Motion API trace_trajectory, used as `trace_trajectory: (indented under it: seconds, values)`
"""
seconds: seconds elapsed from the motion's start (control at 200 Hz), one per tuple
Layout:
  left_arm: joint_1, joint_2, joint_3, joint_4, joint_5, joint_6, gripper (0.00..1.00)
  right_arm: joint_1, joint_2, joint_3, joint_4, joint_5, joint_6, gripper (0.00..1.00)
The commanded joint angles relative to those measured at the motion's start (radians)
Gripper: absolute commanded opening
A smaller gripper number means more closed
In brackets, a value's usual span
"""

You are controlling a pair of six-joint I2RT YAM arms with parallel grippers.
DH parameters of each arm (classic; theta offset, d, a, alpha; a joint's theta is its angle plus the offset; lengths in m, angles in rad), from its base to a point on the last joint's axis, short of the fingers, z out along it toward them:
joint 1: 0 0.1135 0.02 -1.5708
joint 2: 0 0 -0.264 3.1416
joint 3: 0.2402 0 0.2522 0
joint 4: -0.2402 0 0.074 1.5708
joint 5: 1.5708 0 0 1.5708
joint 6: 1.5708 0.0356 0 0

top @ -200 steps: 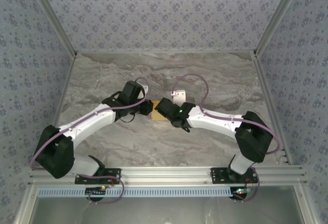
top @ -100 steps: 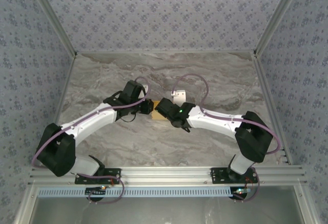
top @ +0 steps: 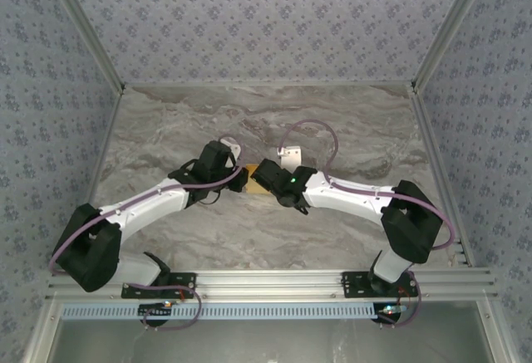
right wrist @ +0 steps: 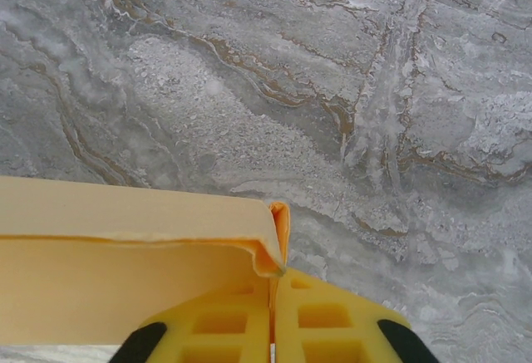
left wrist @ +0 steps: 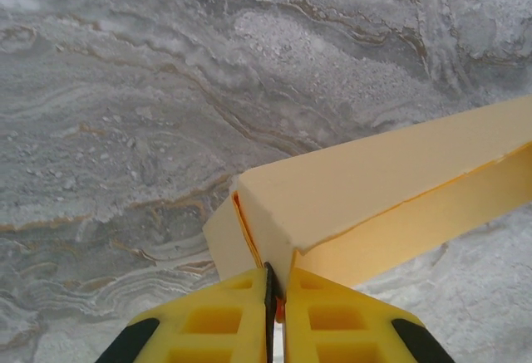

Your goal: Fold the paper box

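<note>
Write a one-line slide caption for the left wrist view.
The left gripper pinches a folded corner of the orange-yellow paper box, grey marbled table behind.

A: What does the box [left wrist: 374, 188] look like?
B: Plain orange-yellow thin card, partly folded. A long top panel bends over a crease into a side wall.
A: Where is it?
B: Near the middle of the table [top: 166, 130]. Whether it rests on it cannot be told.
A: And its ends?
B: One corner sits pinched in the left gripper [left wrist: 274, 292], the other in the right gripper [right wrist: 272, 296]. Doubled card edges show at both.
</note>
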Motion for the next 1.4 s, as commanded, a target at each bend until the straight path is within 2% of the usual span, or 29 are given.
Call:
trace_trajectory:
  seconds: [0.0,0.025,0.165,0.215,0.235,0.305,0.415,0.515,0.65,0.735,0.82,0.85,0.879,0.929,1.089,1.249,1.329,1.394]
  values:
    - [-0.012,0.047,-0.042,-0.079,-0.081,0.037,0.10,0.002,-0.023,-0.039,-0.036,-0.048,0.002,0.15]
    - [-0.012,0.048,-0.041,-0.082,-0.089,0.039,0.10,-0.002,-0.037,-0.050,-0.031,-0.043,-0.008,0.21]
    - [-0.011,0.057,-0.025,-0.103,-0.116,0.058,0.10,-0.032,-0.139,-0.111,-0.006,-0.044,-0.078,0.25]
    - [-0.013,0.065,-0.024,-0.103,-0.115,0.061,0.10,-0.046,-0.174,-0.149,0.053,-0.063,-0.111,0.28]
    - [-0.013,0.070,-0.022,-0.102,-0.114,0.063,0.10,-0.052,-0.188,-0.166,0.072,-0.084,-0.126,0.33]
    - [-0.013,0.086,-0.016,-0.104,-0.111,0.061,0.10,-0.086,-0.237,-0.220,0.137,-0.161,-0.169,0.40]
    - [-0.012,0.102,-0.009,-0.106,-0.109,0.061,0.10,-0.137,-0.325,-0.281,0.220,-0.333,-0.311,0.62]
    - [-0.013,0.112,0.003,-0.113,-0.114,0.066,0.10,-0.159,-0.393,-0.297,0.244,-0.501,-0.438,0.66]
    - [-0.013,0.137,0.030,-0.130,-0.117,0.079,0.10,-0.170,-0.474,-0.286,0.226,-0.627,-0.566,0.68]
    - [-0.013,0.151,0.035,-0.124,-0.114,0.090,0.10,-0.190,-0.532,-0.277,0.205,-0.662,-0.656,0.70]
    - [-0.012,0.161,0.038,-0.122,-0.107,0.102,0.10,-0.211,-0.584,-0.282,0.198,-0.677,-0.820,0.74]
    - [-0.013,0.163,0.041,-0.121,-0.103,0.108,0.10,-0.214,-0.598,-0.289,0.200,-0.683,-0.906,0.77]
    - [-0.013,0.163,0.042,-0.120,-0.098,0.115,0.10,-0.217,-0.608,-0.300,0.205,-0.682,-1.006,0.85]
    - [-0.012,0.164,0.044,-0.117,-0.093,0.128,0.10,-0.223,-0.606,-0.311,0.241,-0.632,-1.097,0.91]
    - [-0.013,0.172,0.056,-0.112,-0.078,0.167,0.10,-0.318,-0.524,-0.316,0.381,-0.631,-1.340,0.93]
    - [-0.014,0.183,0.066,-0.111,-0.068,0.188,0.10,-0.365,-0.443,-0.381,0.577,-0.848,-1.648,0.94]
    - [-0.014,0.189,0.069,-0.110,-0.063,0.191,0.10,-0.384,-0.398,-0.406,0.660,-0.970,-1.715,0.93]
    - [-0.014,0.194,0.073,-0.112,-0.060,0.193,0.10,-0.384,-0.359,-0.427,0.741,-1.003,-1.770,0.91]
